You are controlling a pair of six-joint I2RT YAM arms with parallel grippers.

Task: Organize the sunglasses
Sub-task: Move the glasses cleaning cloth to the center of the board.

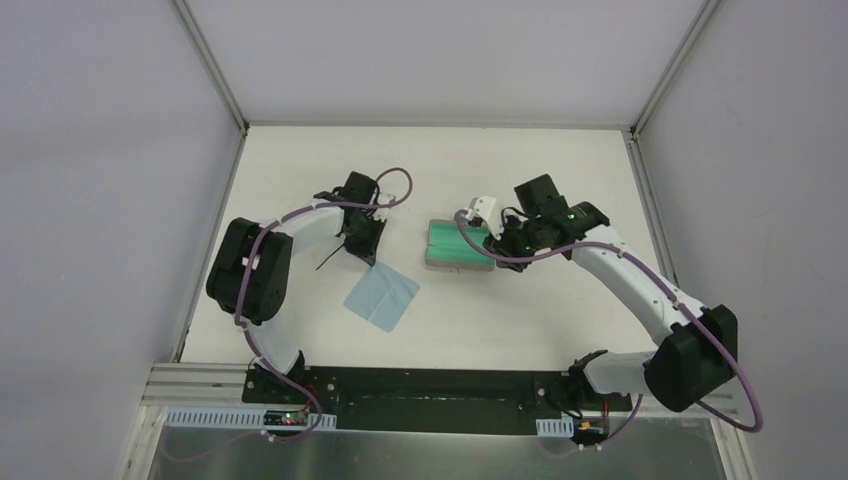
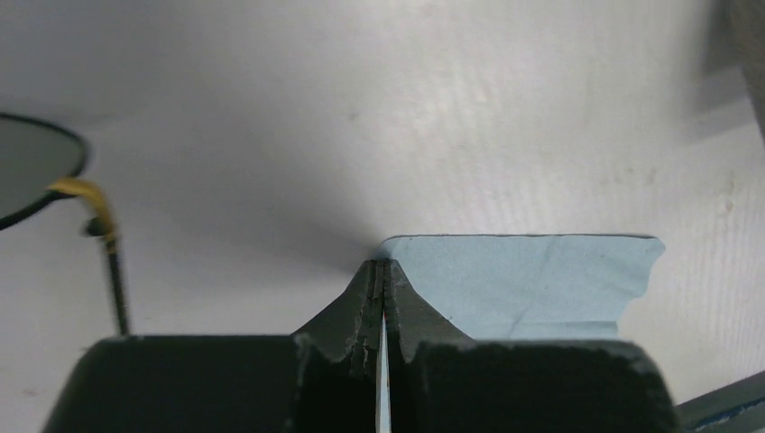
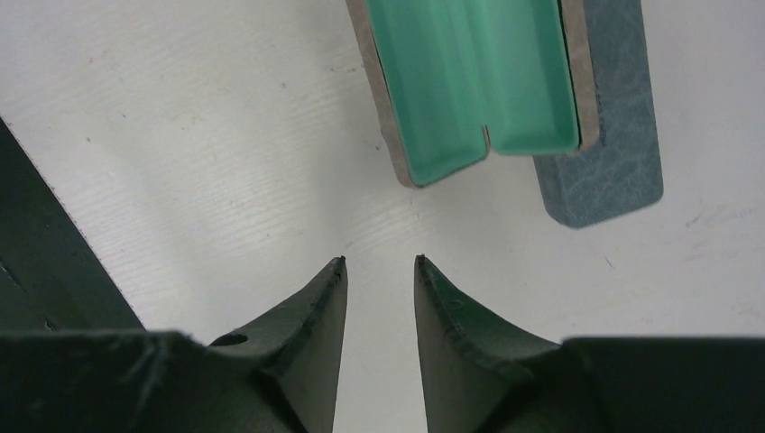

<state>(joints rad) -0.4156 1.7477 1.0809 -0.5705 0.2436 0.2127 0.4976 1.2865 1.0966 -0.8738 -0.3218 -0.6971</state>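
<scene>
1. While the green-lined case [image 3: 478,72] lies open with nothing inside it, the sunglasses [image 2: 32,171] are not yet put away. The one pair in view rests on the table [image 2: 361,90], off to the left of the left gripper [image 2: 383,275], near it but apart.
2. The left gripper's fingers are pressed together, with a thin pale-blue edge running between them. It seems to be pinching the light blue cloth [image 2: 532,284], though the fingers hide most of the contact. The rest of the cloth lies flat on the table just beyond the tips.
3. The right gripper [image 3: 379,266] has its fingers parted by a narrow gap and holds nothing. It hovers over bare table just short of the green-lined case's near end.
4. A blue surface shows at the far side of the green-lined case; whether it is part of that case or something beside or partly beneath it, I cannot tell.
5. My judgement is that the task is at an early stage. An opened case is the only step that looks done. The sunglasses have yet to go in and the lid has yet to close.
</scene>
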